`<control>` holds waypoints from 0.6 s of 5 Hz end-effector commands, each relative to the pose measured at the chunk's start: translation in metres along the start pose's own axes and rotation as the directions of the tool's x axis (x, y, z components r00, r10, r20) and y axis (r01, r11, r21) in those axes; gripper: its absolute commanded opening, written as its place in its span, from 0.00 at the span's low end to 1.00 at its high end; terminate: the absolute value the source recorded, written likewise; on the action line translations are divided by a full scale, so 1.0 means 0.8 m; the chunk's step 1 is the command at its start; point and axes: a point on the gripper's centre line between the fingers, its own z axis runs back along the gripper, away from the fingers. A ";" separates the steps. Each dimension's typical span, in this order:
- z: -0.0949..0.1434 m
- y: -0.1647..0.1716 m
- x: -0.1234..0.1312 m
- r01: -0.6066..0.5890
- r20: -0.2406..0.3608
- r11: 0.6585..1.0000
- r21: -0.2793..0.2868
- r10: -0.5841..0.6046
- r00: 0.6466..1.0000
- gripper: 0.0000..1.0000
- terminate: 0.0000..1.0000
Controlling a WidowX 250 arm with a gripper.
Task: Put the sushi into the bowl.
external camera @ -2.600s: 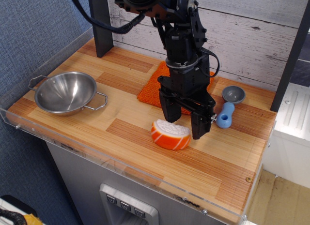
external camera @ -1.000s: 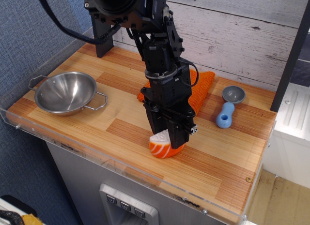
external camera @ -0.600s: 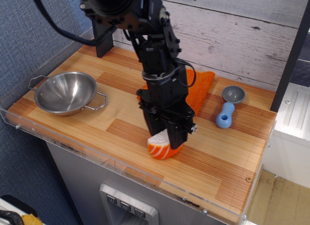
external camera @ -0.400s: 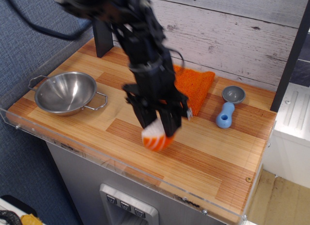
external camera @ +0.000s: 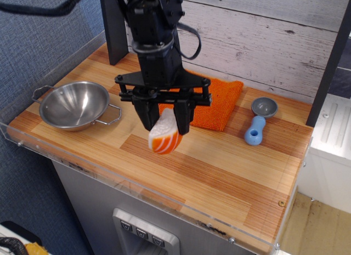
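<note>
A striped light-and-dark wooden countertop (external camera: pixel 230 173) edged by a clear acrylic rim (external camera: pixel 137 190) sits on a grey cabinet (external camera: pixel 98 211). Behind it runs a whitewashed, weathered plank wall (external camera: pixel 274 41); to the left is a blue textured fabric wall (external camera: pixel 38 30). A dark upright post (external camera: pixel 113 30) stands at the back. At right, a white shelf unit (external camera: pixel 332 140) and pale wooden floor (external camera: pixel 318 225). Lighting is even and soft.
</note>
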 end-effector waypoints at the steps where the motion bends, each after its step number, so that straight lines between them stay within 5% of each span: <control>1: 0.037 0.067 0.019 -0.037 0.066 0.999 0.003 0.037 0.997 0.00 0.00; 3: 0.038 0.109 0.046 0.085 0.101 0.996 0.010 -0.086 0.991 0.00 0.00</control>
